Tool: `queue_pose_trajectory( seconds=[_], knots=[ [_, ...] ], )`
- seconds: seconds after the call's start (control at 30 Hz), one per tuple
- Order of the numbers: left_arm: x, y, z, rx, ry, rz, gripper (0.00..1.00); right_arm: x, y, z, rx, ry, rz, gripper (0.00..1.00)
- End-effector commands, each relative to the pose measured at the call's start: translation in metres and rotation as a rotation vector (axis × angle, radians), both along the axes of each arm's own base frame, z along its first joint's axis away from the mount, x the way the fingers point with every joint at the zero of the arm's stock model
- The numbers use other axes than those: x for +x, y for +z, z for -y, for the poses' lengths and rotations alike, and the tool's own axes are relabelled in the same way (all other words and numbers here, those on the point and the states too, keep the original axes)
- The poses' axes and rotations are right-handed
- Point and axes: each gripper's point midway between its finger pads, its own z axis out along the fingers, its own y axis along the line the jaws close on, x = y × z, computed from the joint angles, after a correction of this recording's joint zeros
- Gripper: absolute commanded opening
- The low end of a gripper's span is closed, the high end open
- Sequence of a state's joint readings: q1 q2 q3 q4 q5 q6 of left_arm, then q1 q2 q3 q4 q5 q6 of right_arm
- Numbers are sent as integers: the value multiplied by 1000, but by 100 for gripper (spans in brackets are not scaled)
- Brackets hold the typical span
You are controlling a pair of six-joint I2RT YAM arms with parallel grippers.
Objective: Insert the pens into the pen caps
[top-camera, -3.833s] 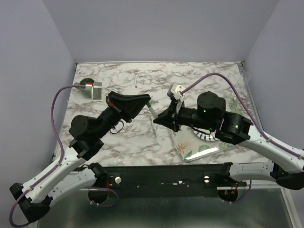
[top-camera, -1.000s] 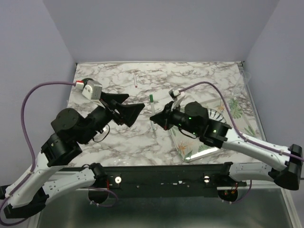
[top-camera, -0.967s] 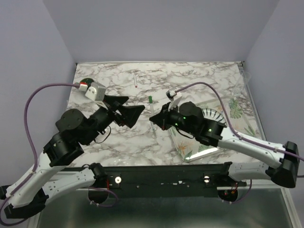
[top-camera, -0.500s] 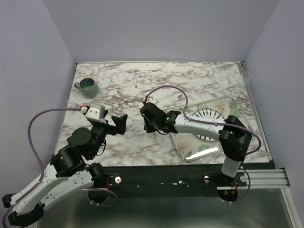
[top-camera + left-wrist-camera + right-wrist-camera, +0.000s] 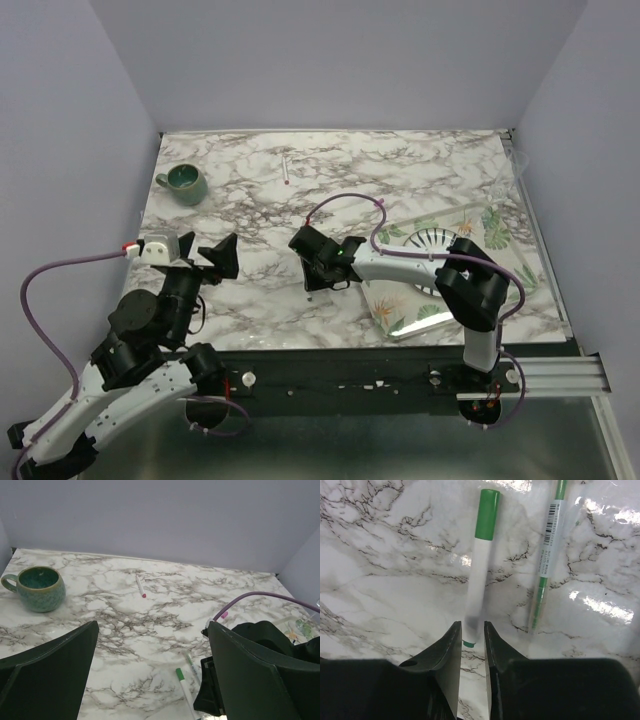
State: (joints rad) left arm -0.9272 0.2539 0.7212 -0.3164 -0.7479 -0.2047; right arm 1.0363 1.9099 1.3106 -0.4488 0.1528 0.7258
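Observation:
In the right wrist view a white pen [image 5: 479, 580] lies flat on the marble with a green pen cap [image 5: 487, 514] on its far end. My right gripper [image 5: 472, 630] is low over the table, its jaws slightly apart either side of the pen's near end. Beside it lies a translucent pen [image 5: 549, 550] with a green core. My left gripper [image 5: 152, 626] hovers wide open and empty at the near left [image 5: 216, 257]. A third pen [image 5: 140, 586] with a red tip lies far back. A small pink pen cap [image 5: 224, 614] sits by the right arm's cable.
A green mug [image 5: 183, 180] stands at the back left. A floral tray [image 5: 415, 312] with a striped dish [image 5: 436, 239] lies on the right, under the right arm. The right arm's purple cable [image 5: 350, 199] loops over mid-table.
The right arm swung left and down, laid the green-capped pen on the table, and its jaws parted. The left arm pulled back toward the near left and opened.

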Motion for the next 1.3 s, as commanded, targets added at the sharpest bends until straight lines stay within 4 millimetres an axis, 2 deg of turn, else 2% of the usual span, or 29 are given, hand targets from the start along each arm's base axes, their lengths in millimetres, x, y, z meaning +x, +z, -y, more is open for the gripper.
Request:
queue_pose_trajectory(
  seconds=[0.0, 0.1, 0.2, 0.33, 0.37, 0.43, 0.47, 0.5, 0.53, 0.57, 0.6, 0.63, 0.67, 0.7, 0.73, 0.77, 0.8, 0.83, 0.87, 0.93, 0.97, 1.03, 1.07, 1.1, 1.13, 1.17, 1.2, 1.23, 1.27],
  knots=[
    [2, 0, 3, 4, 1, 1, 99, -7, -8, 2, -25, -11, -23, 31],
    [4, -1, 10, 16, -16, -15, 99, -8, -10, 2, -24, -13, -26, 31],
    [7, -1, 16, -10, -24, -27, 99, -6, -1, 1, -8, -7, -7, 32],
    [11, 1, 29, 0, -55, -40, 99, -5, 35, -2, 52, 22, 34, 32],
    [18, -6, 34, 25, -34, -76, 99, -7, 52, -4, 91, 30, 48, 32],
    [25, -1, 36, 36, 5, -120, 99, -12, 62, 0, 116, 48, 48, 32],
    [36, -11, 43, 49, 52, -181, 99, -20, 63, 1, 134, 68, 28, 33],
    [38, -2, 42, 48, 78, -201, 99, -25, 78, 3, 177, 81, 38, 34],
    [43, -1, 45, 53, 98, -225, 99, -28, 83, 4, 208, 89, 41, 35],
    [58, -11, 51, 96, 138, -274, 99, -38, 70, 16, 191, 96, 17, 36],
    [64, 2, 58, 65, 117, -289, 99, -41, 88, 21, 238, 92, 43, 38],
    [75, 1, 60, 58, 119, -316, 99, -45, 90, 25, 257, 97, 50, 42],
    [101, -15, 57, 71, 161, -384, 98, -49, 96, 30, 275, 105, 60, 48],
    [112, -9, 69, 10, 92, -415, 92, -53, 91, 40, 264, 117, 65, 52],
    [125, -14, 72, 0, 84, -448, 88, -57, 110, 44, 310, 128, 97, 59],
    [146, -36, 78, 24, 102, -514, 86, -58, 116, 49, 320, 130, 112, 61],
    [162, -27, 78, 10, 117, -503, 84, -62, 115, 55, 315, 137, 119, 62],
    [174, -30, 80, 30, 127, -509, 83, -64, 131, 61, 350, 141, 147, 64],
    [193, -52, 87, 69, 138, -551, 83, -65, 134, 65, 354, 142, 161, 64],
    [221, -49, 93, 44, 126, -534, 83, -67, 142, 72, 364, 139, 180, 66],
    [238, -74, 101, 67, 107, -584, 83, -67, 152, 77, 383, 133, 206, 66],
    [268, -74, 105, 44, 91, -563, 81, -68, 161, 77, 406, 161, 237, 67],
    [285, -107, 112, 73, 76, -620, 80, -71, 168, 76, 426, 179, 242, 67],
    [301, -100, 115, 69, 75, -609, 74, -70, 171, 76, 430, 182, 248, 67],
    [313, -109, 113, 78, 86, -635, 72, -71, 174, 77, 430, 183, 244, 67],
    [330, -149, 109, 112, 108, -712, 69, -71, 182, 75, 445, 187, 252, 67],
    [336, -162, 107, 133, 116, -753, 67, -72, 187, 75, 452, 189, 256, 67],
    [354, -148, 110, 117, 113, -721, 66, -72, 190, 75, 457, 191, 260, 67],
    [367, -182, 108, 140, 123, -774, 65, -70, 195, 74, 460, 190, 271, 67]
  ],
)
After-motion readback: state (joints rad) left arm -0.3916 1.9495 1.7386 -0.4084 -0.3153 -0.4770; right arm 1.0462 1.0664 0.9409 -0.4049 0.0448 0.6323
